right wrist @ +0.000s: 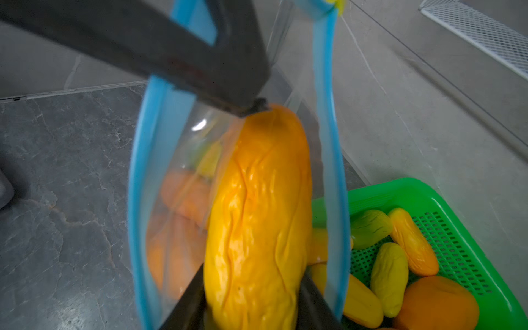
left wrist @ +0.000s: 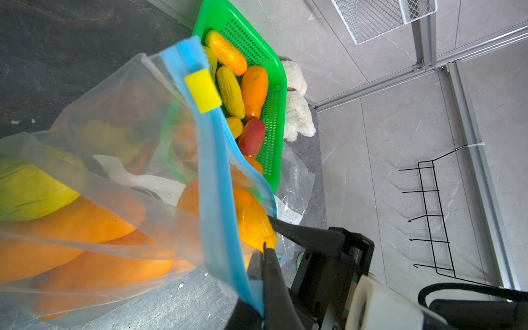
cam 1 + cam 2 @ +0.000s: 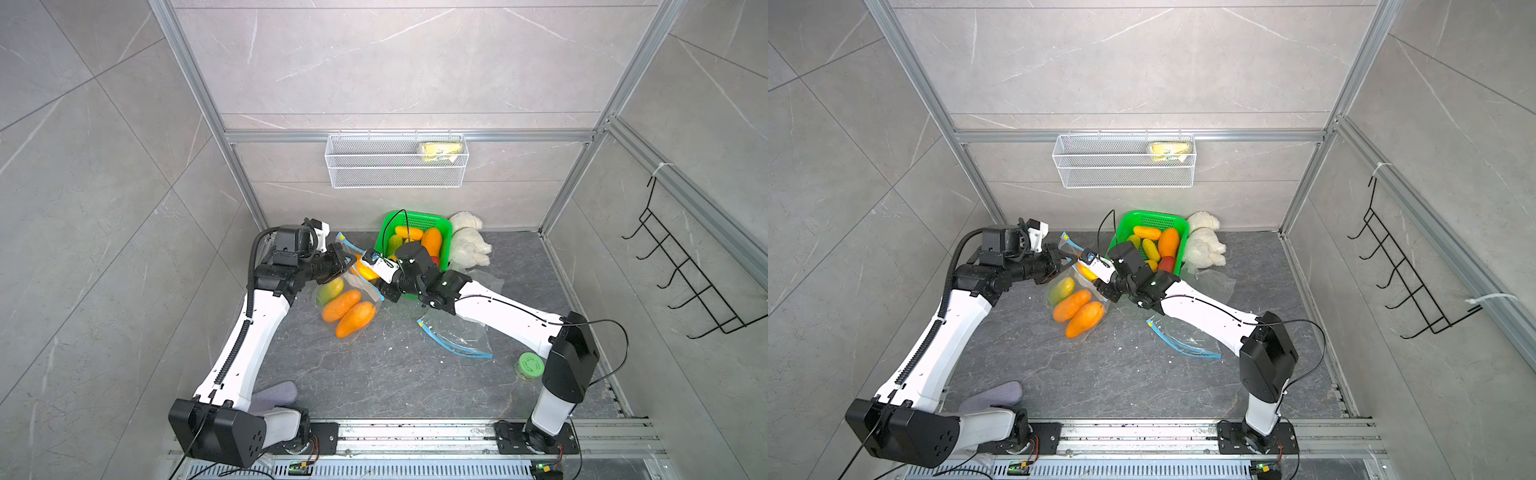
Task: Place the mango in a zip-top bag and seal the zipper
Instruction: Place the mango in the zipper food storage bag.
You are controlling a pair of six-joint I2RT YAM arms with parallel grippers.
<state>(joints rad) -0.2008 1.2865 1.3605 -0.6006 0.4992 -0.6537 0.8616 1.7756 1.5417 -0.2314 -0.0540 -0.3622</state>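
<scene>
Mango [image 1: 257, 200], yellow-orange with a wrinkled, glossy skin, lies lengthwise between the two black fingers of the right gripper [image 1: 254, 270]; this gripper is clamped on the sides of the mango. The end of the mango far from the right gripper is already through the open mouth of the clear plastic zip-top bag [image 2: 94, 120]; the end at the fingers is outside the mouth.

The left gripper [image 2: 265, 257] is closed tight on the blue zipper band [image 2: 213, 185] of the bag; it pinches one side of the mouth and holds it up above the dark grey stone-pattern tabletop [image 3: 374, 374]. In the right wrist view its tip is just at the far end of the mango; whether they touch I cannot tell. A yellow slider [image 2: 203, 91] sits on the band, well along from the pinch, near the end of the zipper.

Below the left gripper, inside the bag, lie one green-yellow fruit [image 3: 329, 290] and two orange fruits [image 3: 340, 305]. A green perforated plastic basket [image 3: 444, 232] stands just behind the right gripper, on the side away from the left gripper; it holds yellow, orange and red fruits. A white plush toy [image 3: 467, 241] lies against the side of the basket away from both grippers. A second clear bag with a blue zipper [image 3: 457, 336] lies flat on the tabletop, partly under the right forearm.
</scene>
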